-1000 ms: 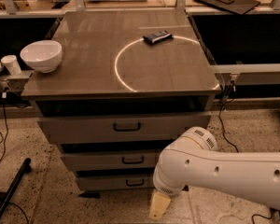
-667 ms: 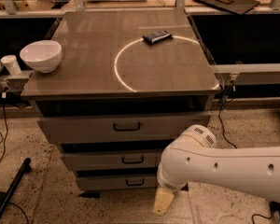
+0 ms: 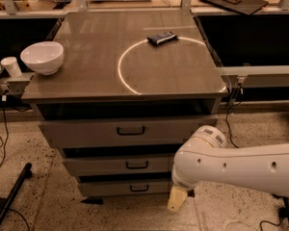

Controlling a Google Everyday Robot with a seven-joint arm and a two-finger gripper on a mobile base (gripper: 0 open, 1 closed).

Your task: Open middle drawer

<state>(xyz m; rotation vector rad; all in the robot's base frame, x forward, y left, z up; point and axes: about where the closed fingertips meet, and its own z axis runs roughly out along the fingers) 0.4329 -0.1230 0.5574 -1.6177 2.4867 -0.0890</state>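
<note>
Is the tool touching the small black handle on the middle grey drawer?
Apart. Camera view: cream-tipped tool hangs near the floor, below and right of the black bar handle on the grey metal middle drawer.

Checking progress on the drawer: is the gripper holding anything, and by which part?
Nothing. The gripper hangs low, below and right of the middle drawer, clear of its handle.

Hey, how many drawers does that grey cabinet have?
3, stacked: the top drawer under the tabletop, the middle drawer below it, the bottom drawer nearest the floor. The gripper hangs low near the bottom one's right end.
</note>
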